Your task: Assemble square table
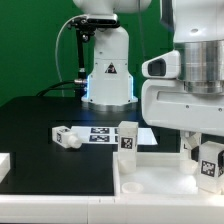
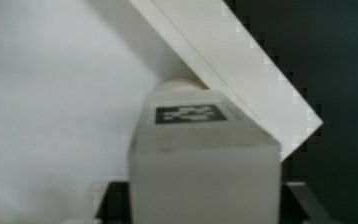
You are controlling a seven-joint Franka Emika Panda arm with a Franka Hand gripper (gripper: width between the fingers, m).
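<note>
Judging by looks, the square tabletop (image 1: 135,185) is stiff, light, slick plastic, lying flat below my wrist. The upright leg (image 2: 190,150) just beside its raised rim (image 2: 229,60) is best pinched on its flat sides. It stands between the jaws of my gripper (image 2: 202,205), though whether they grip it I cannot tell.

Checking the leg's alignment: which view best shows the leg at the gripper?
The wrist view: the leg fills mid-frame, its tag plainly facing the camera, beside the tabletop's rim. The exterior view shows the leg only small, near its right edge.
</note>
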